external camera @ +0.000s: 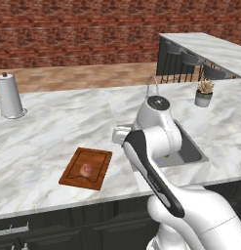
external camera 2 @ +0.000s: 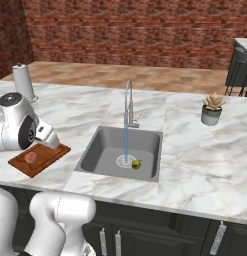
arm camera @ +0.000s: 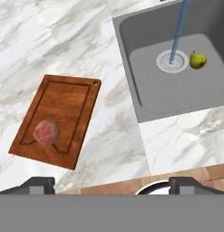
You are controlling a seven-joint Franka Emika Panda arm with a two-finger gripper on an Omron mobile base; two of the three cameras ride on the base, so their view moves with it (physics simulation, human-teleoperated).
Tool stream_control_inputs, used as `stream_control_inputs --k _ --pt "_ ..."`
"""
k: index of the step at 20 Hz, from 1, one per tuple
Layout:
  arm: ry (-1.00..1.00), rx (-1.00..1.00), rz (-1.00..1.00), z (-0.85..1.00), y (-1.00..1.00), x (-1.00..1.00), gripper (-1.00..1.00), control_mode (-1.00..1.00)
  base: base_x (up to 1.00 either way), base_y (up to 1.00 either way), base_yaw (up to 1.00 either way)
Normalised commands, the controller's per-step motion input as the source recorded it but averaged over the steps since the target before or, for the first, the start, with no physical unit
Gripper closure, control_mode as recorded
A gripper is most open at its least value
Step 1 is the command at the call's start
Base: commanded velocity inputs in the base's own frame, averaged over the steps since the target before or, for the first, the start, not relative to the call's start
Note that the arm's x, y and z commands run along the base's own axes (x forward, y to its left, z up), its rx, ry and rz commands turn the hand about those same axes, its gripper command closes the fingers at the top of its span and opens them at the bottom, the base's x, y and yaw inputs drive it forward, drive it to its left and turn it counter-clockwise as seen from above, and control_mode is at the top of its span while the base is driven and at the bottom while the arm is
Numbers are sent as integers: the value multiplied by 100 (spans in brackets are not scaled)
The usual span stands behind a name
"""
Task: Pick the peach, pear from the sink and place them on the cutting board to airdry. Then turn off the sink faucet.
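Nearest the hand camera, two dark fingers (arm camera: 111, 185) standing wide apart at the bottom edge, nothing between them, high over the marble worktop (arm camera: 109, 131). Leftmost, the cutting board (arm camera: 56, 120), reddish-brown with a dark groove, lying flat on the worktop, with the peach (arm camera: 46, 132) resting on its near end, inside the groove. So first fruit judged delivered; step in hand judged to be the move across to fetch the second. Further right, the sink (arm camera: 177, 97), grey, sunk into the worktop well apart from the board. Water falling in a thin blue stream from the faucet (external camera 2: 128, 102) onto the white-ringed drain (arm camera: 172, 60), so tap not yet turned off. Just beside the drain, on its right in the hand view, the pear (arm camera: 198, 60), yellow-green, stem up, lying on the sink floor clear of the walls. Next move calls for carrying the open fingers rightward over the sink, dropping into it beside the stream, straddling the pear and closing gently; round fruit likely to roll if nudged.
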Motion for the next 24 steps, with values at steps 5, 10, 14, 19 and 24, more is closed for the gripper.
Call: stream_control_inputs --k 5,10,14,19,24 --pt "0 -6 8 9 -23 0 -100 -100 0 0 0" --pt "1 -2 4 5 -18 0 -100 -100 0 0 0" --pt "2 -1 1 0 -25 0 -100 -100 0 0 0" --pt "2 0 0 0 -32 0 -100 -100 0 0 0" --pt "2 0 0 0 -37 0 -100 -100 0 0 0"
